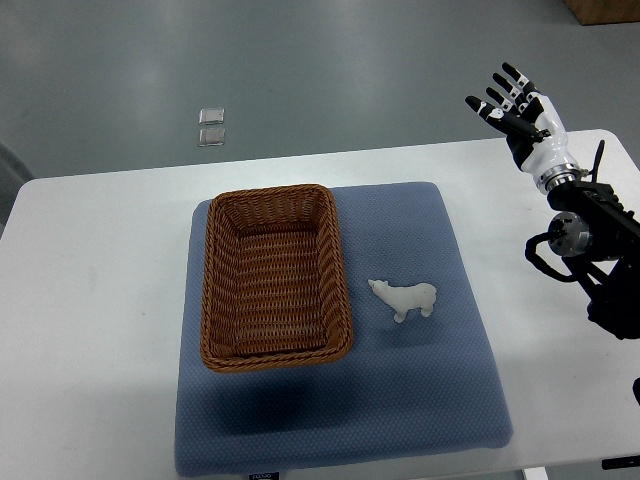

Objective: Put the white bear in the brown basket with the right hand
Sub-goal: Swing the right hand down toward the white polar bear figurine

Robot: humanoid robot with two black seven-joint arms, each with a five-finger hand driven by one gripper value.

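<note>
A small white bear (405, 299) stands on the blue mat, just right of the brown wicker basket (216, 290). The basket is rectangular and holds nothing. My right hand (512, 104) is raised at the upper right, above the table's far right edge, well away from the bear. Its fingers are spread and hold nothing. The right arm (585, 235) comes in from the right edge. No left arm shows.
The blue mat (420, 400) covers the middle of the white table (90, 300). Two small clear squares (211, 126) lie on the grey floor beyond the table's far edge. A brown box corner (605, 10) shows at the top right.
</note>
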